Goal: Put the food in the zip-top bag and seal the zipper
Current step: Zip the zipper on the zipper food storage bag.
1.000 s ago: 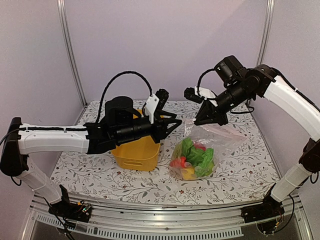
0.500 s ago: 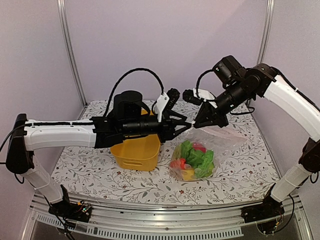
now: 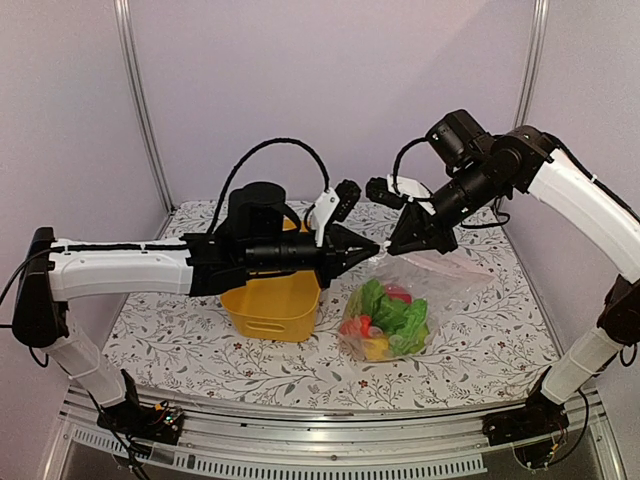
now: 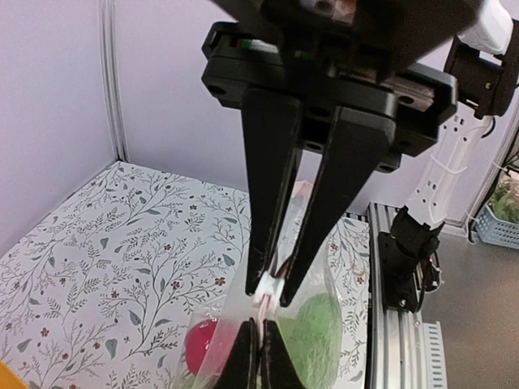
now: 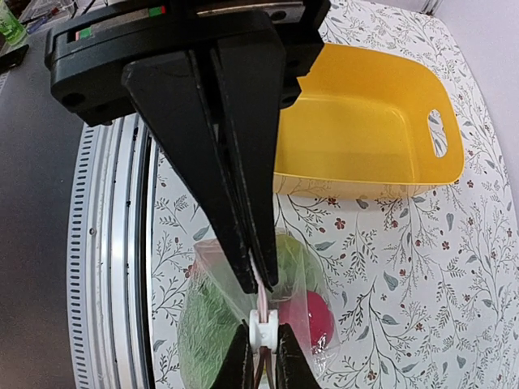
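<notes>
The clear zip-top bag [image 3: 440,275] hangs by its mouth over the table. The food [image 3: 390,315] lies inside it as green, red, orange and yellow pieces. My left gripper [image 3: 374,246] is shut on the pale pink zipper [image 4: 265,308]; its own tips [image 4: 259,356] pinch the strip flat. My right gripper [image 3: 398,246] is shut on the zipper's white slider [image 5: 263,331], just beside the left one. The right wrist view shows its tips [image 5: 263,344] round the slider, with green food [image 5: 211,324] and a red piece [image 5: 312,316] below.
The yellow tub [image 3: 270,305] stands left of the bag, under my left arm, and looks empty in the right wrist view [image 5: 365,121]. The flowered table cover [image 3: 480,340] ends at a metal rail at the near edge.
My left gripper moved slightly right at the bag's mouth, with its fingers open, then shut on the pink strip. The right gripper and the bag stayed put.
</notes>
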Available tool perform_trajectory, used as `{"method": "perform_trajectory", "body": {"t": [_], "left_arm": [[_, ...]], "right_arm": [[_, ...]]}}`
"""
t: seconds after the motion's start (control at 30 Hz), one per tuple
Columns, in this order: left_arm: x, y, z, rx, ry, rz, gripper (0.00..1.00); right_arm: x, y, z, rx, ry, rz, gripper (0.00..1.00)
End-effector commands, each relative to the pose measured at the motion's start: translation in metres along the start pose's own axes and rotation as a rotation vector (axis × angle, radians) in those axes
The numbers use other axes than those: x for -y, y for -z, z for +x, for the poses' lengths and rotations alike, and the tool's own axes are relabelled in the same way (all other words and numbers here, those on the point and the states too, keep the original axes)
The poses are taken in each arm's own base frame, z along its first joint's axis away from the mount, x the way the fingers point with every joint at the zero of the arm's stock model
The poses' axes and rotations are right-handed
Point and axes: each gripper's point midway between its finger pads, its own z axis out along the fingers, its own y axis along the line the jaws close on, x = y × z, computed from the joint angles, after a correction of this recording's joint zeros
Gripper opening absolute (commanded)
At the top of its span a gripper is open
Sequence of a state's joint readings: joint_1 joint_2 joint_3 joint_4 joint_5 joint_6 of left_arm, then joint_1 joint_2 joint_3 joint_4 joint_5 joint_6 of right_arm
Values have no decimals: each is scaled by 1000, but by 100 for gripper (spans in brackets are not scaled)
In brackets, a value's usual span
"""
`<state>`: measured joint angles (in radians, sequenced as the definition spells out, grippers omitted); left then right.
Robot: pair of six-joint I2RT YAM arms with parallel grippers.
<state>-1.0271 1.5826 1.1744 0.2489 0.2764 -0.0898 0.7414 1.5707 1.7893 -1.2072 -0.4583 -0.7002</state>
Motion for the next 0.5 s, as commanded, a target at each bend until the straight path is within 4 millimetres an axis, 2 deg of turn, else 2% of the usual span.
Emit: {"method": "perform_trajectory", "body": {"t": [0.0, 0.2, 0.47], "left_arm": [[-9, 12, -13, 54, -13, -46, 0], [-17, 34, -22, 85, -20, -102, 0], [-20, 49, -14, 73, -7, -137, 0]], "right_arm": [[-1, 0, 0, -15, 11, -4, 6], [2, 5, 13, -46, -12, -4, 6], [7, 16, 29, -87, -22, 20, 6]]}}
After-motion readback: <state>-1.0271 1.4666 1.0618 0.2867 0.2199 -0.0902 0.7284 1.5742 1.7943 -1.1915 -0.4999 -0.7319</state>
